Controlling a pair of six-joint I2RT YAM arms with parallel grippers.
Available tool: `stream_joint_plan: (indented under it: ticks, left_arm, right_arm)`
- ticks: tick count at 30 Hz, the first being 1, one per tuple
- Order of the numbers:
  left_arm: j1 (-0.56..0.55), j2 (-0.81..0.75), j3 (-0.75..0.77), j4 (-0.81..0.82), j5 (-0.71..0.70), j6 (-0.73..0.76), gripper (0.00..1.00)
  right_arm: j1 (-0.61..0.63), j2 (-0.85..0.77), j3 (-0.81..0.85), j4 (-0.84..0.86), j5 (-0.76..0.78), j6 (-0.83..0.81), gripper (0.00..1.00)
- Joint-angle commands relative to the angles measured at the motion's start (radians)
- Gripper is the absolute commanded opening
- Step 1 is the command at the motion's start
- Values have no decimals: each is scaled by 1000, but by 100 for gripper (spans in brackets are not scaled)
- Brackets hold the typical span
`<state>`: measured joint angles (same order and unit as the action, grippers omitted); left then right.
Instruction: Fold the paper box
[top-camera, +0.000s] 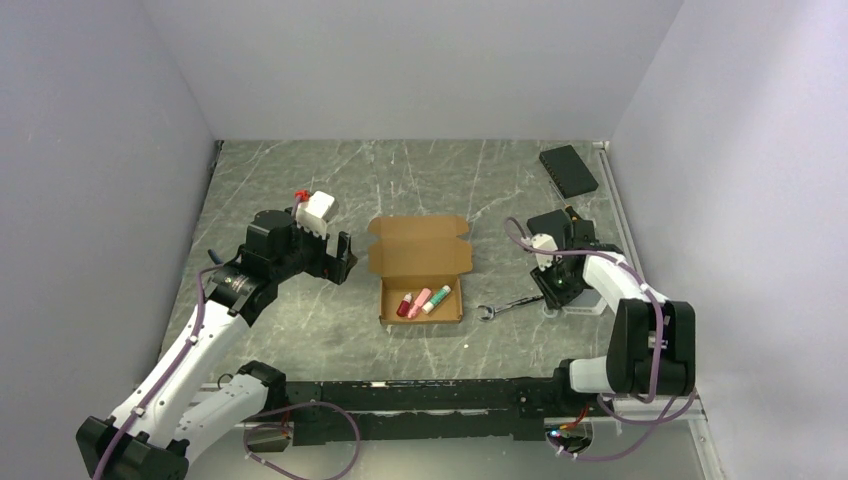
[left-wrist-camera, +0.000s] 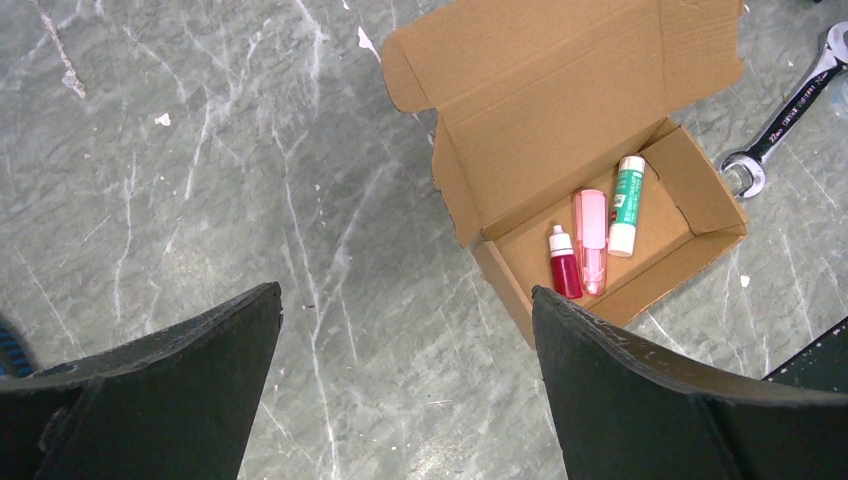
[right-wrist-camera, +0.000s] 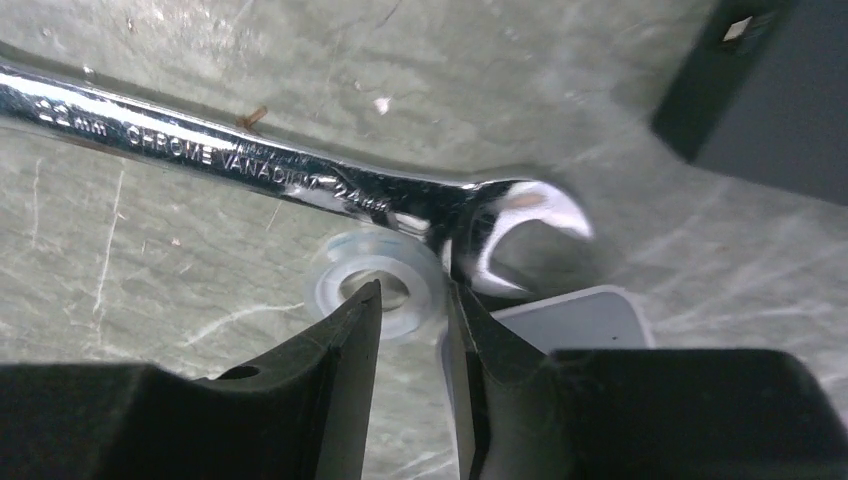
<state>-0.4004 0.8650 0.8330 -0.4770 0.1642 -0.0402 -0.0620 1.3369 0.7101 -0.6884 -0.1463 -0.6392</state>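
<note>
Robotics lab test cell: plain pale walls (top-camera: 420, 60) enclose the marble-patterned tabletop (top-camera: 290, 190); an arm-mounting rail (top-camera: 400, 395) spans its near edge.

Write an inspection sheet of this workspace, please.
Surface: grey marbled table, a few small specks.
Job's things: paper box open, lid laid back; red bottle, pink tube and green stick inside.
Clutter: wrench right of the box; clear tape ring at its head; black pad at the far right corner.
Grippers: left gripper open, left of the box; right gripper almost closed at the tape ring, grip unclear.
Cables: purple cables along both arms.
Surroundings: plain pale walls on three sides.
</note>
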Motion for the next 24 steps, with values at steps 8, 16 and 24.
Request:
stream_joint_plan:
  ticks: [8,16,24]
  left_arm:
    - [6,-14,-1,20,26,27,99]
    - [7,-15,-1,21,27,27,99]
    - [10,-14,-3,21,23,28,100]
  right_arm:
    - [1,64,-33,1,-21,19,33]
    - [25,107,-36,-9,-33,14,27]
    - [102,122,-33,7,12,33,11]
